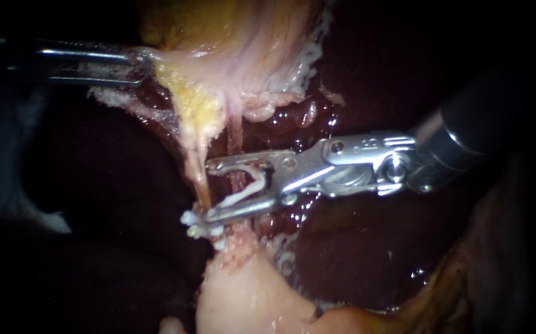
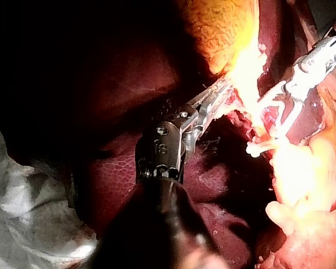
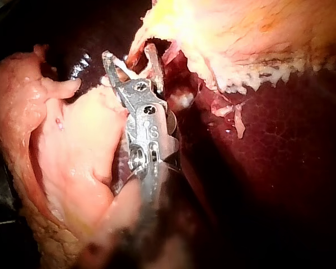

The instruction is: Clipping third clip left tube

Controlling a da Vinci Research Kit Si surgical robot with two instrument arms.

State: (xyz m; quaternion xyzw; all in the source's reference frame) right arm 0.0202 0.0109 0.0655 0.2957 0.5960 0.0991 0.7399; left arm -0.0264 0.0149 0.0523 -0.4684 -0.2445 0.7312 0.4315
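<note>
Endo view: L instr (image 1: 139, 65) enters from 9 o'clock and its claw is clamped on the gallbladder (image 1: 249, 49) edge at approx 11 o'clock, tissue taut. R instr (image 1: 208, 190) enters from 3 o'clock. Its claw gapes at centre, in front of a thin reddish tube (image 1: 237, 180); cannot tell which tube. White clip (image 1: 243, 193) sits inside the claw, along its lower half. Fitted clips (image 1: 195, 225) lie just below the claw tip, twd 7 o'clock. Dark liver (image 1: 404, 247) behind. R wrist view: claw spread, white clip at its tip.
</note>
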